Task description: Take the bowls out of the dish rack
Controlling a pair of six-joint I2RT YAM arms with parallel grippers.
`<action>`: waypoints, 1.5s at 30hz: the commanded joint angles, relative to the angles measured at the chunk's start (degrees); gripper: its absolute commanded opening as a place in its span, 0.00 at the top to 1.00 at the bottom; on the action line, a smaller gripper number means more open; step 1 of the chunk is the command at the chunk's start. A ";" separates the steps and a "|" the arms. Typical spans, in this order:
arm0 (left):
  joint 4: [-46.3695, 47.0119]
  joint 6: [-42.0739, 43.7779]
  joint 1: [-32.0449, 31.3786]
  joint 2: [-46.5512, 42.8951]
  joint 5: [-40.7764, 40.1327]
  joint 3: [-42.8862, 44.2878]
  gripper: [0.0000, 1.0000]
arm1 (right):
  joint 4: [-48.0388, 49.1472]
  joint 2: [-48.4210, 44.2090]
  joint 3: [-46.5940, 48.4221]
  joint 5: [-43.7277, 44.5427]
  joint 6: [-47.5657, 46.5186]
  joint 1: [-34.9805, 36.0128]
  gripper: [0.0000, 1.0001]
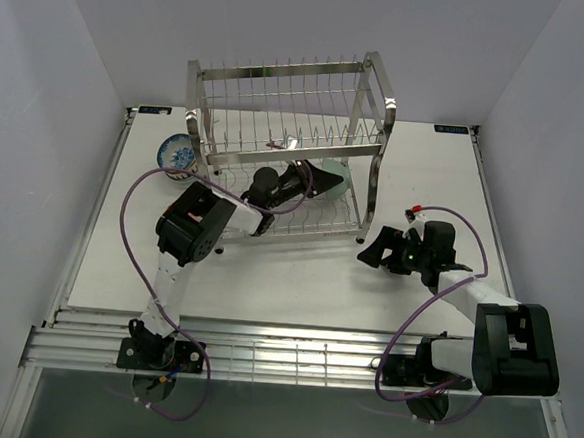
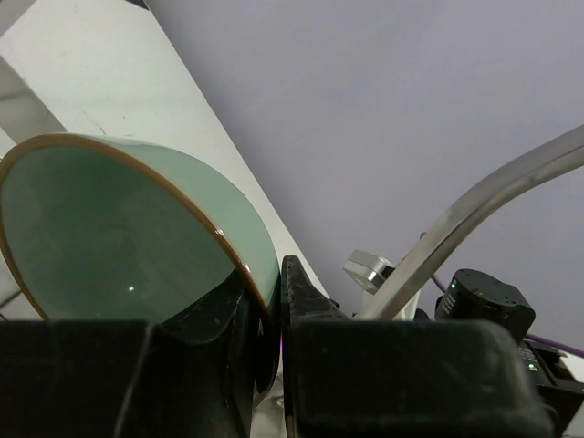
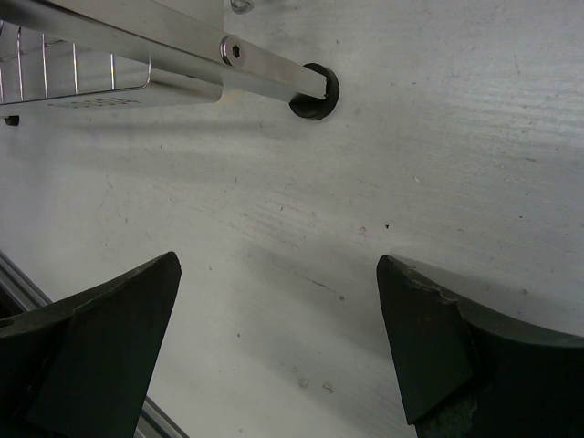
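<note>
Blue-patterned bowl: on the table, upper left of the top view, outside the rack.
Left gripper: pinching the rim of the mint bowl, centre frame, inside the dish rack, lower tier.
Doing it well: draw the bowl out low and level, clear of the wires; a thin rim pinch may slip.
Right gripper: fingers spread, empty, over table right of the rack.
</note>
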 commanded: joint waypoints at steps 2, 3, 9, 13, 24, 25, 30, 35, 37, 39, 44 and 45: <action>2.97 -0.74 -0.84 -10.51 1.13 -2.69 1.00 | 1.73 -1.15 0.68 -0.62 -0.81 0.15 0.07; 2.88 -0.46 -1.19 -11.22 1.04 -3.23 1.00 | 1.73 -1.15 0.68 -0.62 -0.81 0.15 0.07; 2.61 -1.95 -1.55 -15.35 2.27 -5.42 1.00 | 1.55 -0.97 0.68 -1.06 -0.81 0.15 0.07; 1.47 -5.02 -1.81 -19.39 1.75 -9.45 1.00 | 1.46 -1.15 0.50 -0.89 -0.99 0.24 0.07; -7.31 -9.25 -6.55 -30.47 4.12 -21.33 1.00 | 1.11 -1.24 0.77 -0.80 -1.25 0.59 0.07; -7.58 -9.77 -6.99 -31.17 4.47 -22.03 1.00 | 1.11 -1.33 0.85 -0.71 -1.34 0.50 0.07; -10.21 -11.01 -8.58 -35.65 7.97 -27.74 1.00 | 0.67 -1.68 0.77 -0.36 -1.51 0.59 0.07; -21.00 -3.90 -8.93 -45.81 13.69 -32.23 1.00 | 0.85 -1.15 0.85 -0.45 -1.51 0.68 0.08; -26.02 1.70 -8.84 -50.49 14.40 -34.16 1.00 | 0.94 -0.98 0.86 -0.71 -1.51 0.77 0.07; -33.40 5.41 -9.11 -57.35 14.75 -34.96 1.00 | 1.11 -0.71 0.77 -0.97 -1.51 0.85 0.08; -47.09 14.54 -9.28 -68.78 14.33 -36.10 1.00 | 1.20 -0.97 0.86 -1.15 -1.51 1.03 0.08; -49.48 15.70 -9.37 -72.71 13.27 -36.10 1.00 | 1.20 -1.06 0.77 -0.98 -1.51 1.03 0.08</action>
